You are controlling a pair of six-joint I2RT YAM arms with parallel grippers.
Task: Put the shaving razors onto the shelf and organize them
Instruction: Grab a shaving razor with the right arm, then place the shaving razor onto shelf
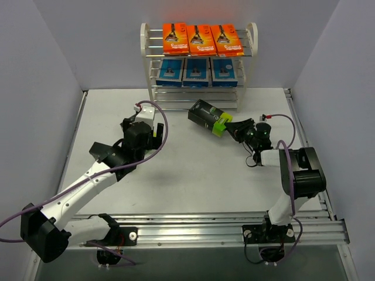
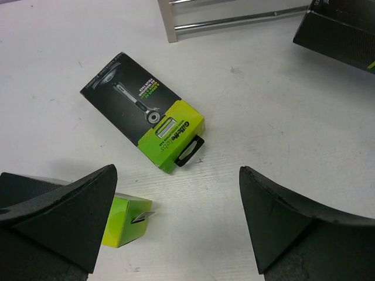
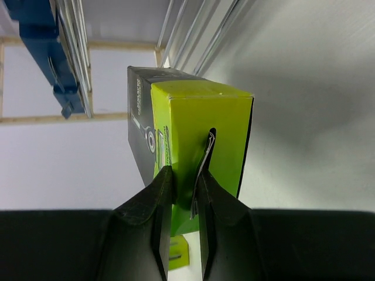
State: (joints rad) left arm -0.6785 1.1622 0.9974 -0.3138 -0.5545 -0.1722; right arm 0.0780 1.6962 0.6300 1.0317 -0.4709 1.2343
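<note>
Lime-green card is what my right gripper (image 1: 225,127) has: its fingers (image 3: 149,216) are pinched almost together on the lime end of a black-and-lime razor box (image 1: 204,115), held up off the pale table (image 1: 187,175). The box's long axis runs away from the hand toward ten o'clock, and the white-framed shelf with silver rods (image 1: 252,41) stands at about eleven, its lower rods just past the box's black end; the right arm is nearer. Only the left wrist view shows a second black-and-lime box (image 2: 140,111) flat under my wide-open, empty left gripper (image 2: 177,172), and a third such box (image 2: 126,219) half hidden by a finger.
</note>
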